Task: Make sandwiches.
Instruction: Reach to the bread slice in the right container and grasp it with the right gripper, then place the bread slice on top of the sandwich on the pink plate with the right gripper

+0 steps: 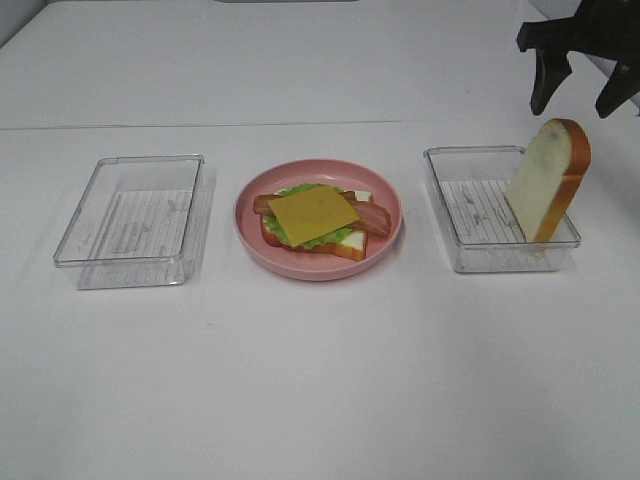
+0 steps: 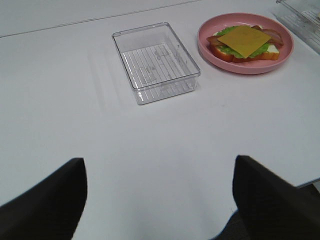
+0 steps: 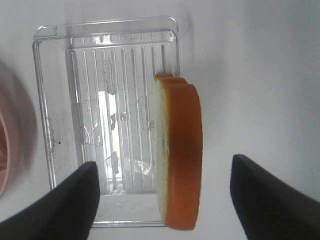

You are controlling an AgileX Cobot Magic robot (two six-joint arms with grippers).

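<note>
White surface (image 1: 320, 380) w/ a seam line across the back. Open-faced sandwich (image 1: 318, 222), cheese on top, on pink plate (image 1: 392, 200) mid-surface. Bread slice (image 1: 550, 178) leans upright in right tray (image 1: 470, 215); left tray (image 1: 135, 220) beside plate. Right tool (image 1: 578, 85) jaws apart above slice; left tool (image 2: 159, 192) jaws apart, holding nothing.

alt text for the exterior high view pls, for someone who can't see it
A pink plate at the middle of a white table holds an open sandwich topped with yellow cheese. An empty clear tray sits to its left; in the right tray a bread slice stands on edge, with the open right gripper above it.
</note>
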